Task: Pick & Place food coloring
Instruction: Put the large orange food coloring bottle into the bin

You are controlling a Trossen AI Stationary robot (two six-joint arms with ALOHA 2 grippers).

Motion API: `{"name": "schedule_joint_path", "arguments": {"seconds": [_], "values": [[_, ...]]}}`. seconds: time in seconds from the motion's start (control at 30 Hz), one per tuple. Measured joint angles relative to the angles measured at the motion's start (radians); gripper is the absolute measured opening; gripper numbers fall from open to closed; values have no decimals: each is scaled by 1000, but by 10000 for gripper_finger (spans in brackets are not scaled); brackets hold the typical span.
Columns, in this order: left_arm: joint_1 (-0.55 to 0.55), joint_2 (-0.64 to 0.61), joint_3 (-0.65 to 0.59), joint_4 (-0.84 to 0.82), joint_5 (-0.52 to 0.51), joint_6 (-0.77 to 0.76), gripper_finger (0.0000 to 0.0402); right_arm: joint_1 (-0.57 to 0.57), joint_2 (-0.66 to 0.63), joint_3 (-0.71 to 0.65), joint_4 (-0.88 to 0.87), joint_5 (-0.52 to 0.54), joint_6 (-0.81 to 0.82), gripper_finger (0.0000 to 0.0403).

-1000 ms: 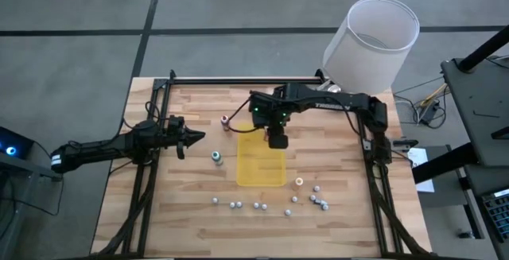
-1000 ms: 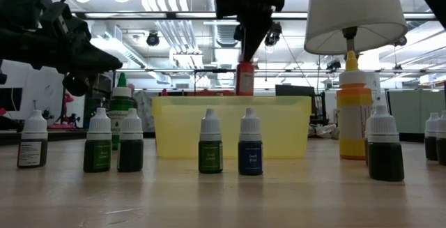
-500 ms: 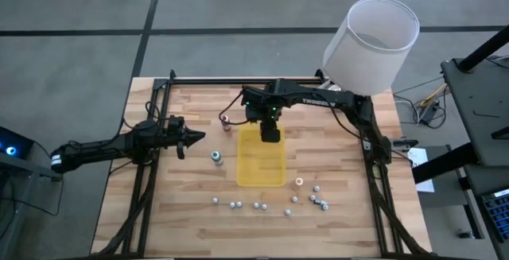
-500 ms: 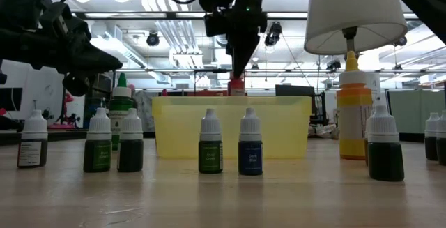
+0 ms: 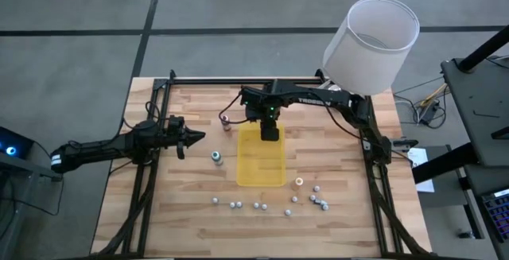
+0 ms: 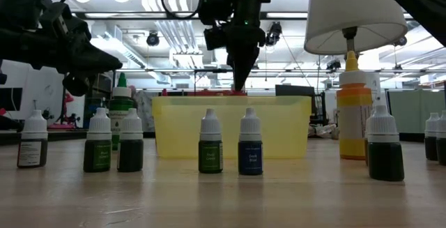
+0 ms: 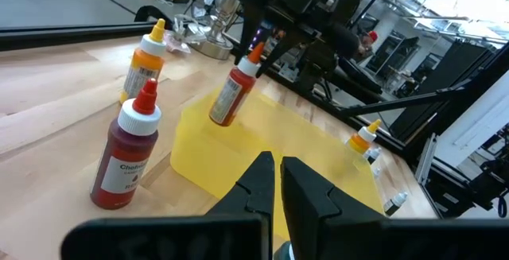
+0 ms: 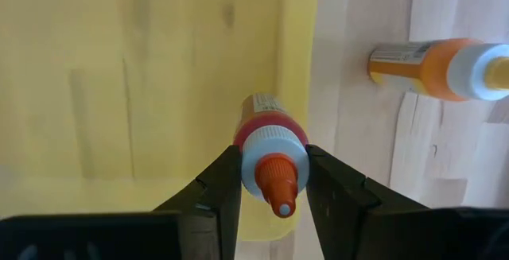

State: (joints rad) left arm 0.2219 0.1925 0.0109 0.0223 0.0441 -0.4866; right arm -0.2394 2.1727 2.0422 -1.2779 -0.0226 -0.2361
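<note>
The right gripper (image 8: pixel 273 182) grasps a red food coloring bottle (image 8: pixel 269 150) by its cap, holding it upright over the far end of the yellow tray (image 5: pixel 262 164). At the table's left, the left gripper (image 5: pixel 193 137) hangs clenched and empty.

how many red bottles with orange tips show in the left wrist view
2: one red bottle stands on the wood beside the yellow tray; the other hangs upright in the right gripper over it.

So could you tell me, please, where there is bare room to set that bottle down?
The yellow tray looks bare beneath the right hand holding the red bottle. Bare wood lies between the tray and the left hand. The front row of small bottles is crowded.
</note>
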Motion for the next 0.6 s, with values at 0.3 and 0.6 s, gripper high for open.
{"name": "schedule_joint_path", "arguments": {"seconds": [0.3,0.6], "values": [[0,0,0,0,0,0,0,-8,0,-70,46,0,19,109],[0,0,0,0,0,0,0,-8,-1,-109,118,-1,53,109]]}}
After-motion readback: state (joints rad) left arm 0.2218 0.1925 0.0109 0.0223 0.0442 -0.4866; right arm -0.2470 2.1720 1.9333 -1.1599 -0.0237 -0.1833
